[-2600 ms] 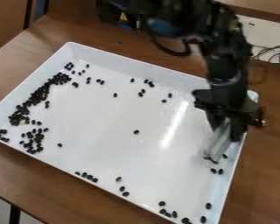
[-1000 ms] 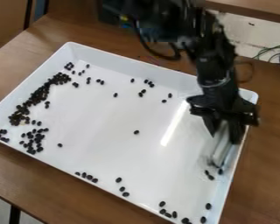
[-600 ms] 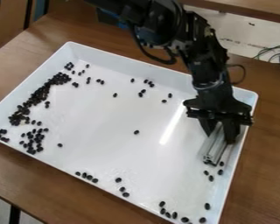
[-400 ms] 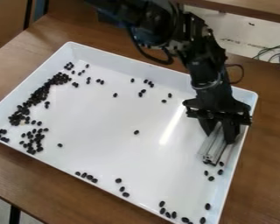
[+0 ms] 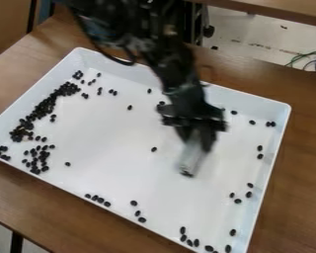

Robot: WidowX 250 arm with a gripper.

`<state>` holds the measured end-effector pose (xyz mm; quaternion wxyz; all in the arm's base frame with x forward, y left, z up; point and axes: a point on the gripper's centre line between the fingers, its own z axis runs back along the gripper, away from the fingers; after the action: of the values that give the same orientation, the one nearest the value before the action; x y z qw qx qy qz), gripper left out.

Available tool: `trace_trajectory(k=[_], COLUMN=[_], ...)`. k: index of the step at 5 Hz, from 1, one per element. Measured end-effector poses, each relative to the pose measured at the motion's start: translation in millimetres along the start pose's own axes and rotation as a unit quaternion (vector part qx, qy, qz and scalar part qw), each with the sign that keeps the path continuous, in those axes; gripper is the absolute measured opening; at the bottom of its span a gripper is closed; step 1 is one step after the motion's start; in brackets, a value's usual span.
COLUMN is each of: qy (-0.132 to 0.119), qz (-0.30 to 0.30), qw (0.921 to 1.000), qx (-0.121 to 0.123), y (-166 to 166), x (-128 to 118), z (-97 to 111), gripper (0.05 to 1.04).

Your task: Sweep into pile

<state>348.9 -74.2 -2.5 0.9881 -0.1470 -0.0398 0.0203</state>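
Your gripper (image 5: 197,137) pinches a pale bar (image 5: 191,157); the tray (image 5: 108,148) walls in scattered beans (image 5: 45,106), and cables (image 5: 310,60) lie beyond.

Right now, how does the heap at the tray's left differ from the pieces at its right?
The left heap is dense, while the right pieces lie mostly apart. The left heap has many pieces; the right pieces are far fewer. Both are dark, in the white tray.

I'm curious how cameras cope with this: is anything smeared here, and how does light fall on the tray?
In the camera view, the tool and its bar look smeared, the beans much less so; the tray's floor is bright, its far wall slightly greyer.
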Motion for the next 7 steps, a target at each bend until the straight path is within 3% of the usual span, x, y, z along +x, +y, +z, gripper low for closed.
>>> trace_trajectory(k=[1,2,3,4,6,7], qy=[-0.018,-0.026,-0.027,-0.022,-0.036,-0.036], qz=[0.024,0.039,0.043,0.044,0.107,0.122], qw=[0.9994,0.9987,0.9985,0.9982,0.9906,0.9889], qx=[0.018,0.02,0.022,0.034,0.077,0.077], y=[50.4,85.6,95.1,114.4,192.0,208.8], x=[8.4,24.1,28.1,29.2,14.3,8.6], z=[15.0,26.1,28.0,34.6,64.4,72.8], gripper=[0.357,0.357,0.357,0.357,0.357,0.357])
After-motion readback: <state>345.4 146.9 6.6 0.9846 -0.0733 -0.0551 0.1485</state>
